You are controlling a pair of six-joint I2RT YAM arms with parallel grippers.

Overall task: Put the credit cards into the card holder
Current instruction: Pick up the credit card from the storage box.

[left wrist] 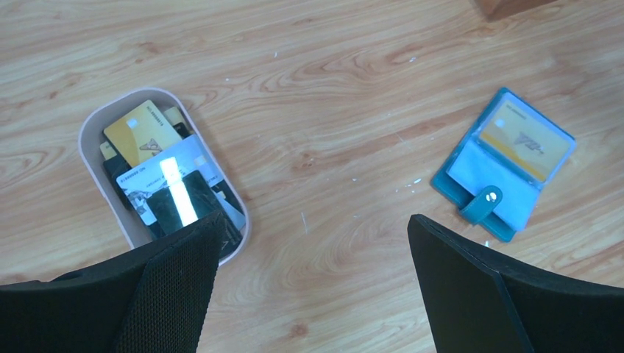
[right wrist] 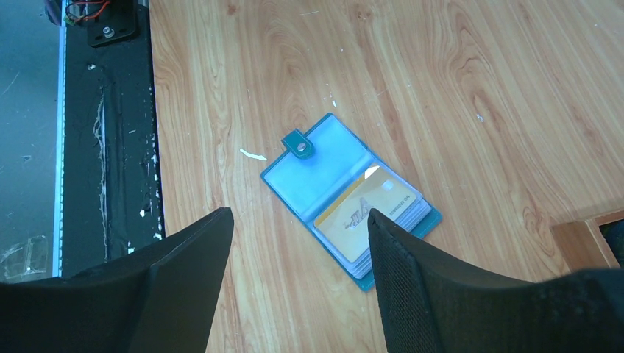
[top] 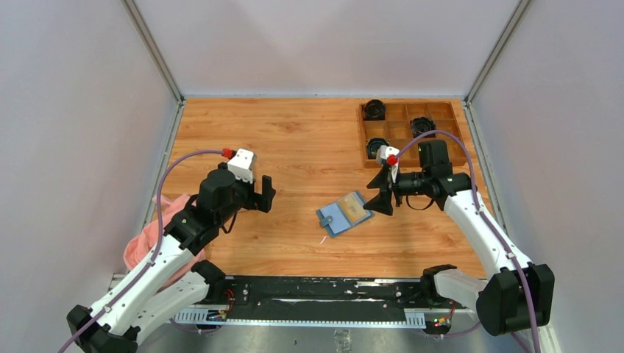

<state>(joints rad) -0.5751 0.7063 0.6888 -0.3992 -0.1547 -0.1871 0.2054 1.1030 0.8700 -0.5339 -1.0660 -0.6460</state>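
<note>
The teal card holder [top: 342,215] lies open on the wooden table, with a yellow credit card [right wrist: 368,209] inside its clear pocket and its snap tab [right wrist: 299,144] pointing toward the left. My right gripper [right wrist: 299,213] hovers open high above its right side, holding nothing. Several more credit cards, a yellow one [left wrist: 140,132] on top, are heaped in an oval dish [left wrist: 92,173]. My left gripper [left wrist: 315,220] is wide open over bare wood between the dish and the card holder [left wrist: 486,176]. From above, the dish is hidden under the left arm.
A brown wooden compartment tray [top: 408,132] with black round parts sits at the back right, and its corner [right wrist: 581,243] lies close to my right fingers. A pink cloth [top: 151,235] lies at the left edge beside the left arm. Grey walls close in the table.
</note>
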